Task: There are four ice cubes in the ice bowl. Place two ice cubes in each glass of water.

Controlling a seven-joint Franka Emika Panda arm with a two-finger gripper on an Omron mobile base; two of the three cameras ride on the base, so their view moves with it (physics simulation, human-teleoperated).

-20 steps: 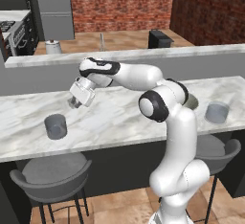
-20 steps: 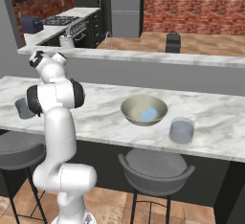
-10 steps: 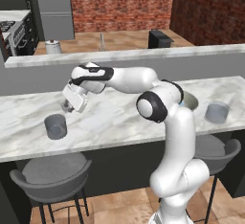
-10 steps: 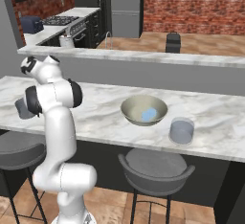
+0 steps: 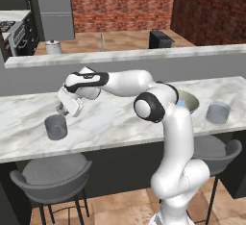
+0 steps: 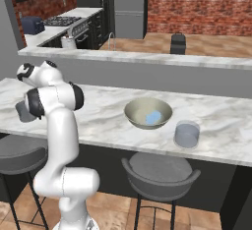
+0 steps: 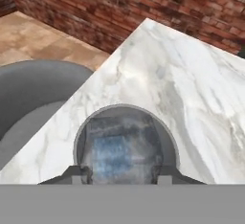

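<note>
My claw (image 5: 61, 110) hangs just above the left short translucent grey-blue glass tumbler (image 5: 56, 126) on the white veined marble counter (image 5: 110, 123), jaws pinched on a small pale-blue ice cube (image 7: 112, 152). The wide round grey-beige bowl (image 6: 147, 114) holds pale-blue ice (image 6: 153, 117). The second tumbler (image 6: 186, 134) stands beside the bowl.

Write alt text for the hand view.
Seen from the hand, a pale-blue ice cube sits between the gripper tips, directly above a grey glass of water on the marble counter. A grey stool seat and brick wall lie beyond the counter edge.
</note>
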